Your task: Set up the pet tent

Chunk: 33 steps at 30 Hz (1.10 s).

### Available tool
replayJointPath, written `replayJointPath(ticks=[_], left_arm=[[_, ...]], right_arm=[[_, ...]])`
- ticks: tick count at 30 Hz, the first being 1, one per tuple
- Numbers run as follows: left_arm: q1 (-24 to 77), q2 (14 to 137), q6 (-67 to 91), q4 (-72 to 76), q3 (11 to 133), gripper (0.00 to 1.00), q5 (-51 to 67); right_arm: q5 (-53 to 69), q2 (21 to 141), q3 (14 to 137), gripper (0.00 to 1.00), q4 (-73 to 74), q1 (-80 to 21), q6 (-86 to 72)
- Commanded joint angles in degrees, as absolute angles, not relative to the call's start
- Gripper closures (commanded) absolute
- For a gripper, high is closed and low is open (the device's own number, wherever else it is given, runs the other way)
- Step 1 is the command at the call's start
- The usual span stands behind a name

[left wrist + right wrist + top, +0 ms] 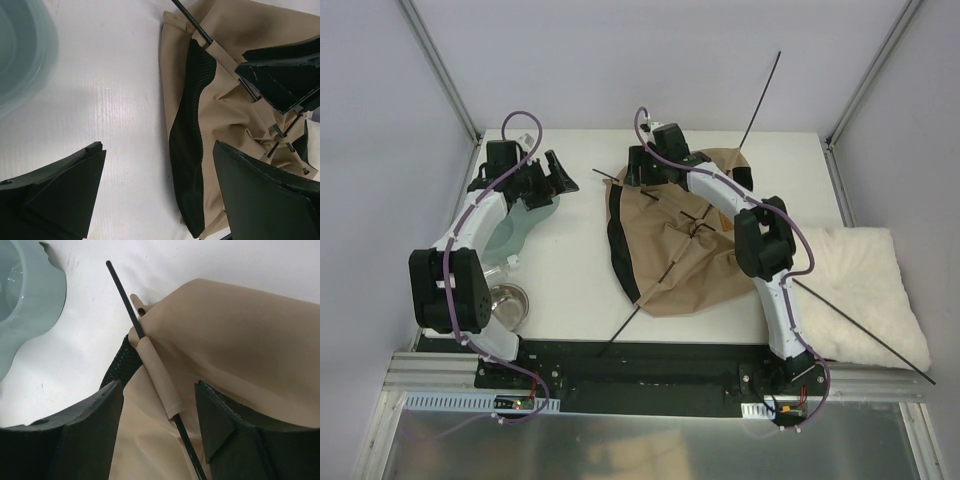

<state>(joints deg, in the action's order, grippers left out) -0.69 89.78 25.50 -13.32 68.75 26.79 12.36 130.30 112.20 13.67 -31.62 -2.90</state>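
Note:
The pet tent (685, 250) lies collapsed in the middle of the table, tan fabric with a black mesh edge (192, 125). Thin black poles (760, 98) stick out of it toward the back, the front and the right. My right gripper (640, 172) is at the tent's back-left corner. In the right wrist view its jaws (157, 412) stand open on either side of a pole (122, 295) that runs through a tan sleeve (157, 377), with a gap on both sides. My left gripper (558, 172) hovers open left of the tent, nothing between its fingers (65, 195).
A pale teal bowl (520, 228) sits under the left arm, also in the left wrist view (20, 50). A small metal bowl (506, 300) stands near the left base. A fluffy cream cushion (865, 290) lies at the right edge with a pole across it.

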Motion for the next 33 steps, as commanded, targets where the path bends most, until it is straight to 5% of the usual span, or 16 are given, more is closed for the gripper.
replayJointPath(ticks=[1,17,25,33], left_arm=[[-0.09,91.32,28.30,-10.90,70.93,0.08,28.13],[-0.18,99.57,30.32,-9.67,75.41,0.16,31.37],[1.67,108.09,32.25,-5.63,79.01,0.22,32.70],[2.81,116.19,34.01,-2.47,82.27,0.30,32.87]], right_arm=[[12.74,132.71,117.42,0.36,12.04,-31.99,-2.11],[18.11,137.90,122.96,0.56,18.36,-32.34,1.84],[14.68,136.32,120.94,1.00,19.08,-32.52,2.29],[13.27,132.11,118.40,1.00,15.91,-31.38,-1.48]])
